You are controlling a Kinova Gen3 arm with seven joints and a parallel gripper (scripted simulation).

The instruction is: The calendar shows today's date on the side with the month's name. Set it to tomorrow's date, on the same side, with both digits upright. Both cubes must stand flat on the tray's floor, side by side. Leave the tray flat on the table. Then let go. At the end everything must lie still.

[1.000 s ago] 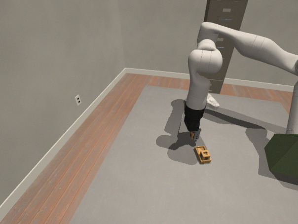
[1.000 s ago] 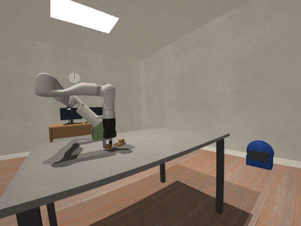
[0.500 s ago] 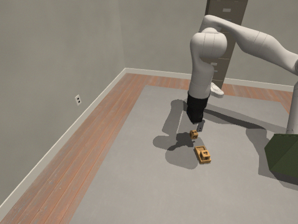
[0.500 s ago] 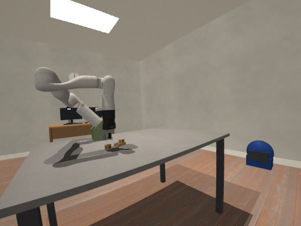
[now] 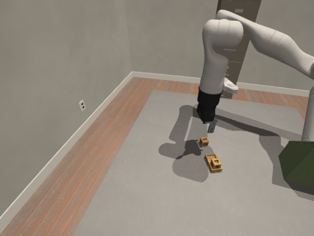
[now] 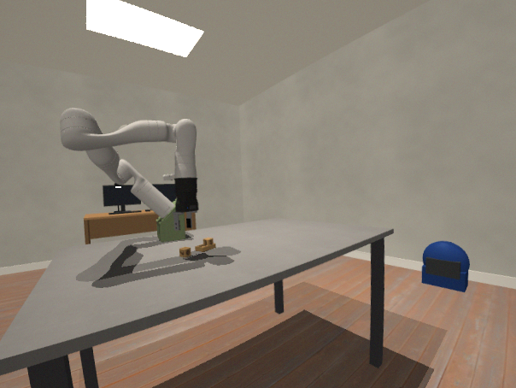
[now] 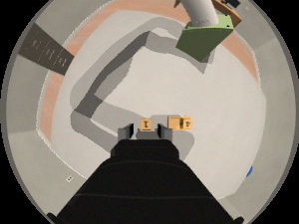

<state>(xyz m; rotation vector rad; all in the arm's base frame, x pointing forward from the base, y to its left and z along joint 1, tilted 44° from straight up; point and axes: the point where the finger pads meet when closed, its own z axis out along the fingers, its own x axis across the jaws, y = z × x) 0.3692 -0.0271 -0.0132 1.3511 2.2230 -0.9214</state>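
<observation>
A small wooden tray lies flat on the grey table. One wooden cube stands in the tray's near half, with a 4 on top. The tray's other half is bare. A second cube stands on the table just beyond the tray, apart from it, with a 1 on top. My gripper hangs open and empty straight above this loose cube, clear of it.
The arm's green base stands on the table to the right of the tray. A tall filing cabinet stands behind the table. A desk with a monitor and a blue bin are away from the table.
</observation>
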